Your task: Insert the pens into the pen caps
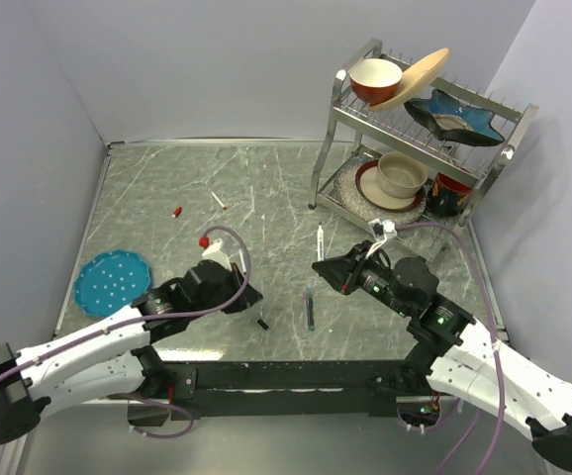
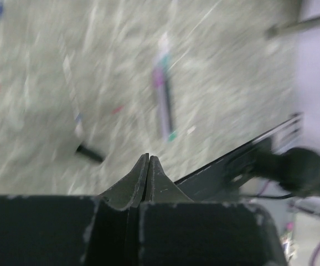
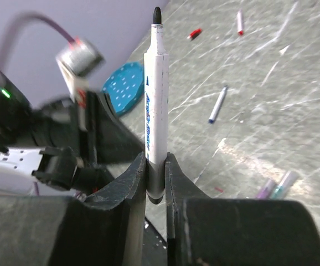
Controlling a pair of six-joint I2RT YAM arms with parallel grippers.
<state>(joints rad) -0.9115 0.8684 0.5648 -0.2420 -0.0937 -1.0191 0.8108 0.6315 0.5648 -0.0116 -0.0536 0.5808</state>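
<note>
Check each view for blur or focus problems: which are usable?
Top external: sharp, evenly lit. Left wrist: heavy motion blur, the dark pen and black cap smeared. Right wrist: the held pen crisp, the left arm behind it soft.

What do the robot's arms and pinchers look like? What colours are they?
Both arms have white shells with small dark dots, the left arm and the right arm, and black joints. A purple cable loops along each. Small green lights glow on the right one. The left gripper and right gripper have dark, wedge-shaped fingers.
</note>
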